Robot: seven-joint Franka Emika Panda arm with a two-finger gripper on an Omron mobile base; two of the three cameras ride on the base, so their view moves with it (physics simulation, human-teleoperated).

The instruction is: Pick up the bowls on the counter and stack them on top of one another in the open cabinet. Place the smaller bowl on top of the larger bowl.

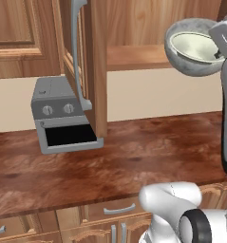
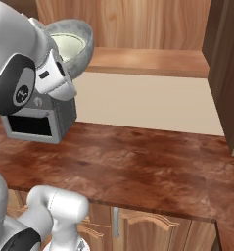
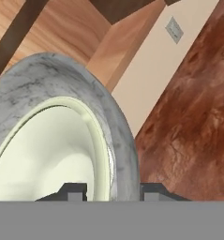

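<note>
The claw pinches the rim of the grey bowl, with the cream bowl nested inside it; both hang tilted in the air, level with the open cabinet's shelf, well above the counter. To do this well, I'd level the pair first, carry them over the shelf, and lower gently before letting go.

A grey toaster oven stands on the worktop against the cream wall — two round knobs on its front, and below them a dark window. In the right base view its lower front shows. A small grey wall outlet sits on the cream wall (seen in the hand view). Grey drawer handles line the wooden fronts below — two upright handles too.
</note>
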